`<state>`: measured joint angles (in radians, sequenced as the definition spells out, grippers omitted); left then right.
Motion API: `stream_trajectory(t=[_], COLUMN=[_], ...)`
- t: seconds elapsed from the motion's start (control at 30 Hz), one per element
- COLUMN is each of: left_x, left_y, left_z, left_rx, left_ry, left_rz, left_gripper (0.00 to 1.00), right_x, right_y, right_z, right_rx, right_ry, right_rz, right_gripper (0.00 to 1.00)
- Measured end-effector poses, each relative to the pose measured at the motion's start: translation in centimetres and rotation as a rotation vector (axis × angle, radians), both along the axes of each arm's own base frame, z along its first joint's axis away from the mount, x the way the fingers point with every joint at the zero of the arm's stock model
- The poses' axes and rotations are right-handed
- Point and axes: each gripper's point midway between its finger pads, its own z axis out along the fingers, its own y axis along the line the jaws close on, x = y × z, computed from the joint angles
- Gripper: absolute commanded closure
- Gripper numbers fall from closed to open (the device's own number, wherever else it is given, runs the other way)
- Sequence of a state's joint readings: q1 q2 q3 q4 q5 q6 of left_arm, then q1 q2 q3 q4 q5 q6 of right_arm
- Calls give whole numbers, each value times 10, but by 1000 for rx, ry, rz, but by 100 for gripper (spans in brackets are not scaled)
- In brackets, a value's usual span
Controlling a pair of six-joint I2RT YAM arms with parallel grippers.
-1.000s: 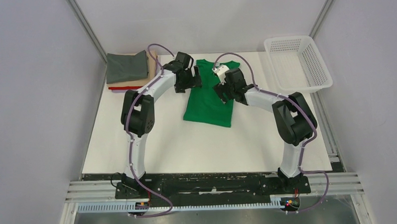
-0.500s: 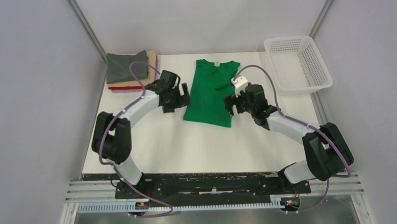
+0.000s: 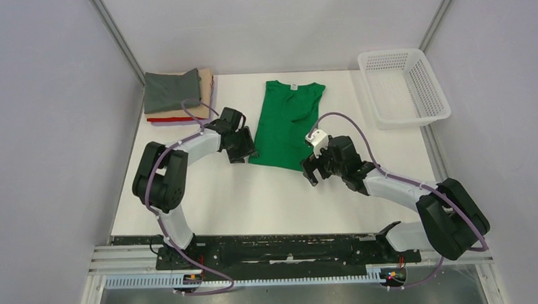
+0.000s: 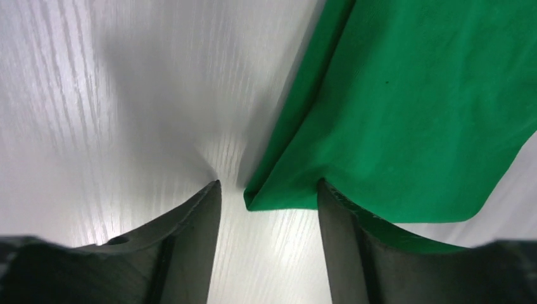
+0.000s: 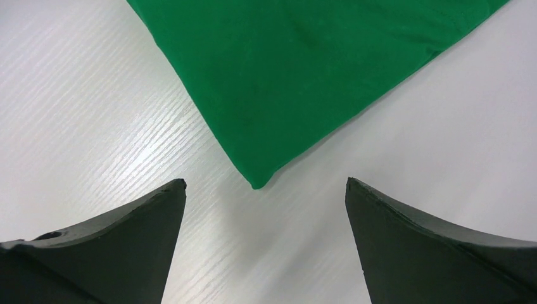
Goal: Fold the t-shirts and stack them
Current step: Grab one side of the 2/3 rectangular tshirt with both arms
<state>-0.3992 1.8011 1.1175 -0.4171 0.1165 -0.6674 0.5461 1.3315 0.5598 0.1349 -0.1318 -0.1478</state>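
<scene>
The bright green t-shirt [image 3: 284, 124] lies folded lengthwise into a long strip at the table's middle back, white neck label at its far end. My left gripper [image 3: 244, 150] is open at the shirt's near left corner; in the left wrist view its jaws [image 4: 269, 190] straddle that corner of the shirt [image 4: 405, 107]. My right gripper [image 3: 310, 171] is open at the near right corner; the right wrist view shows the corner of the shirt [image 5: 297, 69] just ahead of the gripper [image 5: 266, 183]. Folded grey, tan and red shirts [image 3: 175, 94] are stacked at the back left.
A white mesh basket [image 3: 403, 86] stands at the back right. The white table top [image 3: 254, 200] ends at the arms' base rail in front; grey walls close in the left, right and back.
Both grippers have drawn back from the shirt's upper half down along its sides to its near corners. The shirt has not moved.
</scene>
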Motion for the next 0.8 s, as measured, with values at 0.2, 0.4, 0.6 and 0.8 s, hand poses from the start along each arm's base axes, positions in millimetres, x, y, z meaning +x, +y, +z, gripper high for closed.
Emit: stream_trajectory(t=[0.2,0.4,0.6,0.8], left_x=[9,7,7,5], left_y=[-3,-6,-6,-5], left_z=[-5,-11,-11,-10], left_rx=[-32,-61,-65,-63], left_ry=[3,21,18,19], left_rz=[28,36,35,36], left_gripper=[72,98,98,98], right_x=[-2,-14,-5,2], right_y=[-1,8,24,17], right_z=[-3,-26,-34,-34], right_rx=[-52,-201,-353,-438], right_ry=[-21,-10,-30,-60], right_rz=[28,117,167,152], right_gripper=[10,30,38,44])
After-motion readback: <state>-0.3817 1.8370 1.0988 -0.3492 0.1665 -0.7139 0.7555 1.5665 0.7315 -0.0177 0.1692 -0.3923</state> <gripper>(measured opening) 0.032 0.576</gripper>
